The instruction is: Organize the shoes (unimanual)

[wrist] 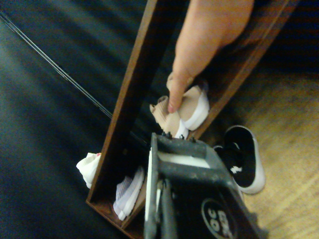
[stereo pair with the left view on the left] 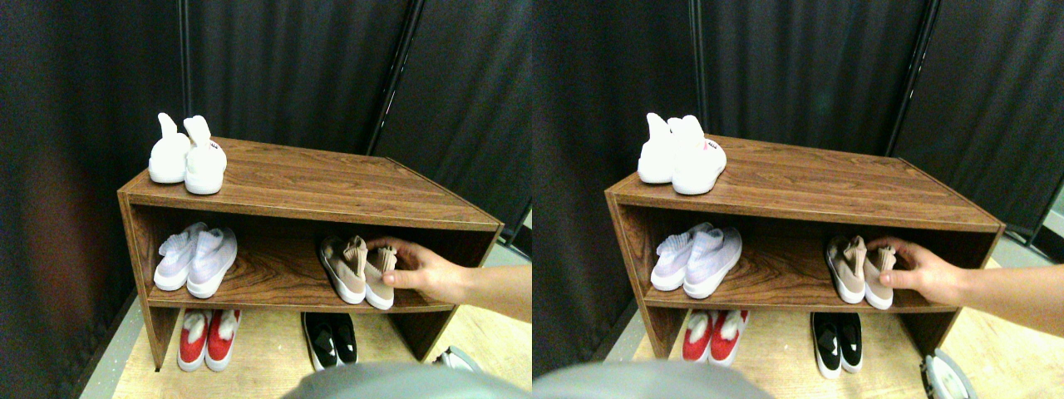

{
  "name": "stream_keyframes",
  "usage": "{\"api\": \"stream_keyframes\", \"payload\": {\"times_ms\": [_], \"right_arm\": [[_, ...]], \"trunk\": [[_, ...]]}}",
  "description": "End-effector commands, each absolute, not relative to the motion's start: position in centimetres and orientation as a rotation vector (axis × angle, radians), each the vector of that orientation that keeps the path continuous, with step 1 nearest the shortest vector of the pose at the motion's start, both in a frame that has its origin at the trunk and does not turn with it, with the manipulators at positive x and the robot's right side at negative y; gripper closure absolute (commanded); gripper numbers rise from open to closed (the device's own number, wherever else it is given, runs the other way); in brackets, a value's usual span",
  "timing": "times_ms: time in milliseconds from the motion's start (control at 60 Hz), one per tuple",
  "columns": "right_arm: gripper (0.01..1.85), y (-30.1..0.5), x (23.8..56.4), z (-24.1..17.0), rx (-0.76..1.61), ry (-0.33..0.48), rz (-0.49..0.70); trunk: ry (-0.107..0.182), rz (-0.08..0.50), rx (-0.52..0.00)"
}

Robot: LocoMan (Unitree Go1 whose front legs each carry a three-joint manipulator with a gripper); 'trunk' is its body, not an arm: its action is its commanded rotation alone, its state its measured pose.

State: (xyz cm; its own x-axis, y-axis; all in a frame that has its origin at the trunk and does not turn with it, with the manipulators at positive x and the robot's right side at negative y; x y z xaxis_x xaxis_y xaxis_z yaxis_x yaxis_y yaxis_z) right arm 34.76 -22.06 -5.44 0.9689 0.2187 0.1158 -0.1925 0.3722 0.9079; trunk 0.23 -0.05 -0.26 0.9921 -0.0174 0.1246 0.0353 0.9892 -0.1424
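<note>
one wooden shoe rack (stereo pair with the left view on the left: 332, 187), two levels plus the floor under it. five pairs of shoes, ten shoes in all: one all-white high-collared pair (stereo pair with the left view on the left: 187, 158) on the top board at its left end; one pale lilac-white pair (stereo pair with the left view on the left: 196, 259) at the left of the middle shelf; one beige-tan pair (stereo pair with the left view on the left: 357, 268) at the right of that same shelf; one red and white pair (stereo pair with the left view on the left: 208, 337) and one black pair (stereo pair with the left view on the left: 330, 339) on the floor (stereo pair with the left view on the left: 266, 357) below. beige-tan pair stands side by side, touching, long axis running front to back of the shelf, slightly angled, toes toward the back, ribbed collars out toward the room. one person's hand (stereo pair with the left view on the left: 428, 270) reaches in from the right, fingers loosely curled over the outer beige shoe's collar, thumb at its side; whether it truly grips or only rests, cannot tell. right gripper (wrist: 172, 142) shows as a dark jaw frame in the wrist view, apart from the shoes; its gap is hidden. black pair's near ends in full view in the right stereo image, clear of the blur at the frame bottom.
</note>
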Motion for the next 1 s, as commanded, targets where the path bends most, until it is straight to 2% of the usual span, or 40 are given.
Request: {"api": "stream_keyframes", "payload": {"times_ms": [17, 283, 617, 1000], "right_arm": [[1.8, -21.4, 35.0, -4.6, 1.138, -0.004, 0.3], [1.8, -20.6, 35.5, -5.0, 1.176, 0.037, 0.305], [1.8, -20.8, 36.0, -5.6, 1.176, 0.03, 0.284], [1.8, -21.2, 36.3, -5.7, 1.158, 0.018, 0.268]], "trunk": [[-0.138, -0.02, -0.153], [-0.127, -0.017, -0.153], [-0.106, -0.021, -0.146], [-0.093, -0.024, -0.138]]}}
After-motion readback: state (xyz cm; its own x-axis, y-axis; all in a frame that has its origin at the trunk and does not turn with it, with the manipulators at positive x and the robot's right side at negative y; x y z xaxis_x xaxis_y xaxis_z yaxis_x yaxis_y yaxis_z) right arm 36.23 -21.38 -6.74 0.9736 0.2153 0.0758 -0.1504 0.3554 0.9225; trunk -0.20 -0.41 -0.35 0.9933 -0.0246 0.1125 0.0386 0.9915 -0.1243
